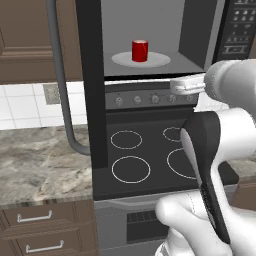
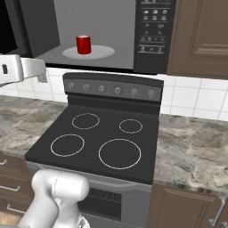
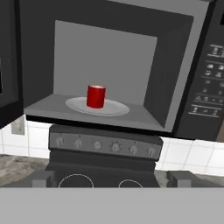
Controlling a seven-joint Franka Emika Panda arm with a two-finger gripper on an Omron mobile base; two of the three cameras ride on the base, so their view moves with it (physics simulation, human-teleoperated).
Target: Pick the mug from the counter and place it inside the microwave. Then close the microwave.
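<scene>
The red mug (image 1: 140,50) (image 2: 83,44) (image 3: 96,96) stands upright on the white turntable plate (image 1: 161,60) (image 2: 101,53) (image 3: 117,108) inside the grey cavity of the microwave (image 1: 235,30) (image 2: 153,31) (image 3: 205,87). The microwave door (image 1: 92,75) (image 3: 8,65) hangs swung out to the left, its curved grey handle (image 1: 60,75) facing the room. My gripper (image 1: 176,86) (image 2: 42,71) (image 3: 113,180) hovers outside the cavity, in front of and slightly below the opening. It is open, with nothing between its fingers. The marbled counter (image 1: 40,155) (image 2: 191,147) lies on both sides of the stove.
A black stove (image 1: 145,150) (image 2: 102,133) with white burner rings and a knob panel (image 3: 105,144) sits directly under the microwave. Brown wall cabinets (image 2: 200,35) flank the microwave. Drawers (image 1: 35,217) run below the counter.
</scene>
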